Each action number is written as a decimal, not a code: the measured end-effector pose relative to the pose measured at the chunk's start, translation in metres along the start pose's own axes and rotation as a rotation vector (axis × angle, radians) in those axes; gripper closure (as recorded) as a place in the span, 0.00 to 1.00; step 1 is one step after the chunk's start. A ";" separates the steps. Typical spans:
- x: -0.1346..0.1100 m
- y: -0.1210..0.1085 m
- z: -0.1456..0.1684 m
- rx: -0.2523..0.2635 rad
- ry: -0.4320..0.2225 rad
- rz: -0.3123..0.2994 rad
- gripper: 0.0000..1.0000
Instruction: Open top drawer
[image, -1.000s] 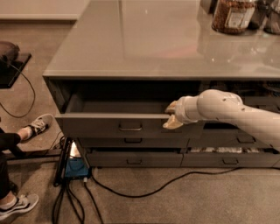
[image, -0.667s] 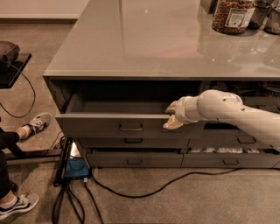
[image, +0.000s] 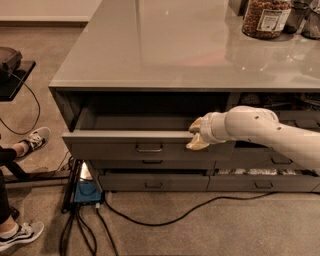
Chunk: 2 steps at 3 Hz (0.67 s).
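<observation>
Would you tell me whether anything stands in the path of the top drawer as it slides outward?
Nothing visible does. The gripper rests at the upper front edge of the top drawer, right of its handle. Cables lie ahead, but low on the floor.

The white arm (image: 265, 132) stretched leftward toward the top drawer (image: 110, 148). Its hand (image: 196, 134) sat against that drawer's front rim.

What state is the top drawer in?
Open: the top drawer front juts out, showing its interior; the gripper sits at its right top edge.
</observation>
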<state>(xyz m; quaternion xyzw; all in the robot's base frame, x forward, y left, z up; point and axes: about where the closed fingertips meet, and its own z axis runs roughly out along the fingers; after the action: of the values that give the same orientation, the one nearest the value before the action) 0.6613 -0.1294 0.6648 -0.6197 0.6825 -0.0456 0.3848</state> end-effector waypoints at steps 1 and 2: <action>0.000 0.000 0.000 0.000 0.000 0.000 0.57; 0.000 0.000 0.000 0.000 0.000 0.000 0.34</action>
<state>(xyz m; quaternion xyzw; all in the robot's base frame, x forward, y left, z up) 0.6613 -0.1294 0.6647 -0.6197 0.6825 -0.0455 0.3848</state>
